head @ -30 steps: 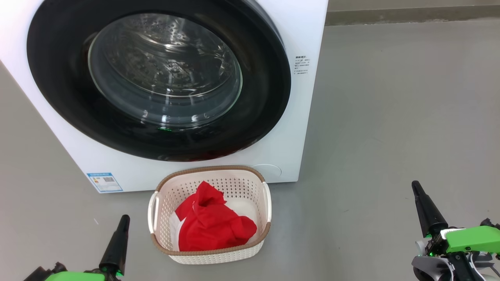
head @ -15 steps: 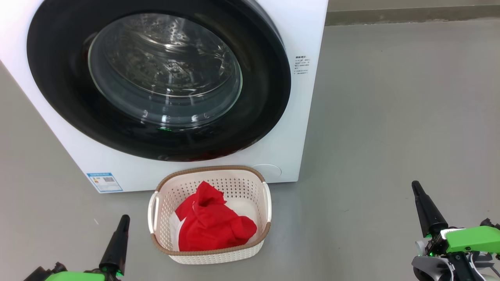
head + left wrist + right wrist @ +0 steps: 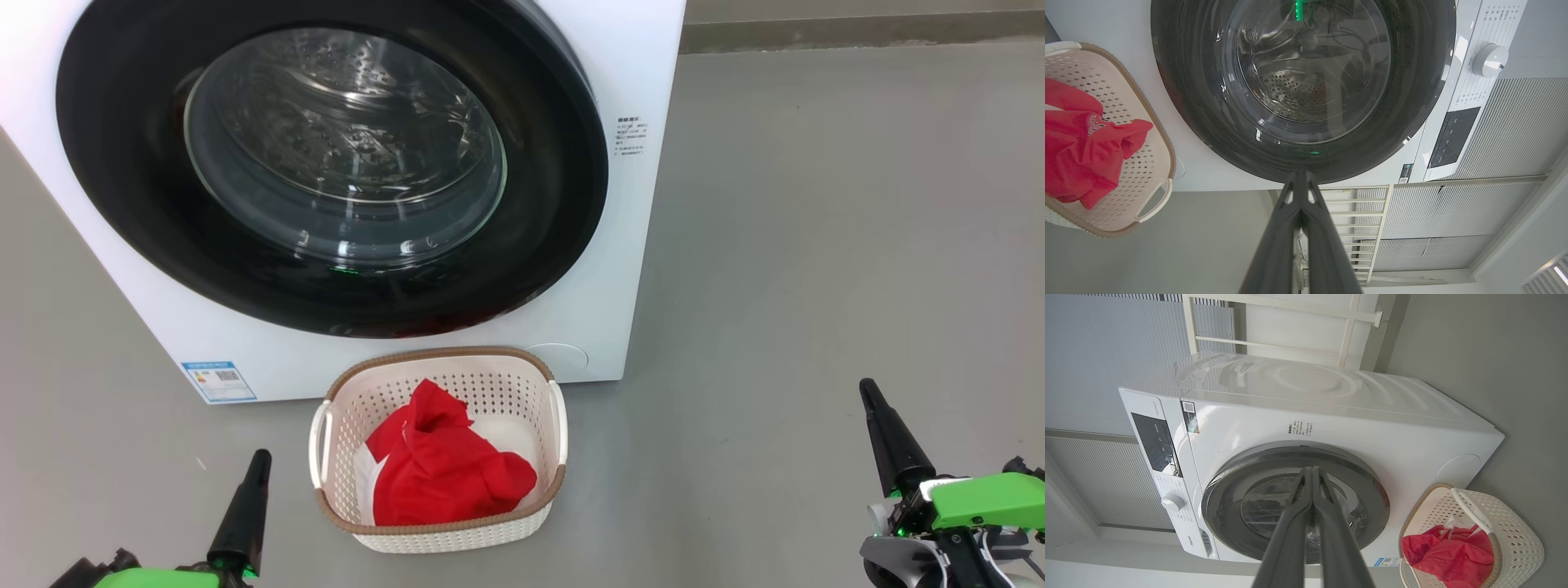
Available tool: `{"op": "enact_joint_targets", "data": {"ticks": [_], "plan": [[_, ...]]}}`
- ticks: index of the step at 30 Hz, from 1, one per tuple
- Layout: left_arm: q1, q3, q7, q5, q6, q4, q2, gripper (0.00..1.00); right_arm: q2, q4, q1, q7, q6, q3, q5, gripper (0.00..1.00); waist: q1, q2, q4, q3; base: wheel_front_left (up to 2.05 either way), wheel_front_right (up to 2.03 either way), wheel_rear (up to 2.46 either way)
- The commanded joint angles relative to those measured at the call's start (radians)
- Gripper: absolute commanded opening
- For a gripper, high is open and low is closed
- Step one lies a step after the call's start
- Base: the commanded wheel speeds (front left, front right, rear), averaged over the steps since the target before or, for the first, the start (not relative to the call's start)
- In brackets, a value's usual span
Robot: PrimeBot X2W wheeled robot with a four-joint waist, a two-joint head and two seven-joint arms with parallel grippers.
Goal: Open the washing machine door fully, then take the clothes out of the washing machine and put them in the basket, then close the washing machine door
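Low at the left, the left end effector [image 3: 260, 459] has its two dark fingers pressed together, pinching nothing, and hangs over bare floor [image 3: 122, 457] just left of the basket. Above it, the door [image 3: 335, 163] lies flush against the front of the machine [image 3: 629, 245]. Through the glass, the head view gives perforated steel and no garment. A faint reddish tint deep in the drum in the left wrist view may be a reflection; that cannot be told. Moving to centre, the basket [image 3: 445, 354] sits on the floor right up against the foot of the machine, below the door, and the red clothes [image 3: 441, 474] are bunched inside it, reaching toward its near rim. Over at the right, the right end effector [image 3: 869, 394] is also pressed together and empty, well apart from basket and machine. By the look of it all three steps are done and both arms are parked. The next move calls for little: perhaps a check that the door has latched, which these views cannot confirm, and a firm push on the black rim if it has not.
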Motion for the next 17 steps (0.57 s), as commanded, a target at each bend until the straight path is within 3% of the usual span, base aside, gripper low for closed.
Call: {"op": "enact_joint_targets", "data": {"ticks": [1,17], "plan": [[-0.042,0.035,0.004,-0.007,-0.007,-0.021,0.012,0.00,-0.006,-0.024,-0.042,0.004,-0.001,0.014,-0.006,0.00,0.0000,0.0000,0.000,0.000,0.00,0.00,0.00],[-0.042,0.035,0.004,-0.007,-0.007,-0.021,0.012,0.00,-0.005,-0.024,-0.043,0.006,-0.001,0.013,-0.007,0.00,0.0000,0.0000,0.000,0.000,0.00,0.00,0.00]]}}
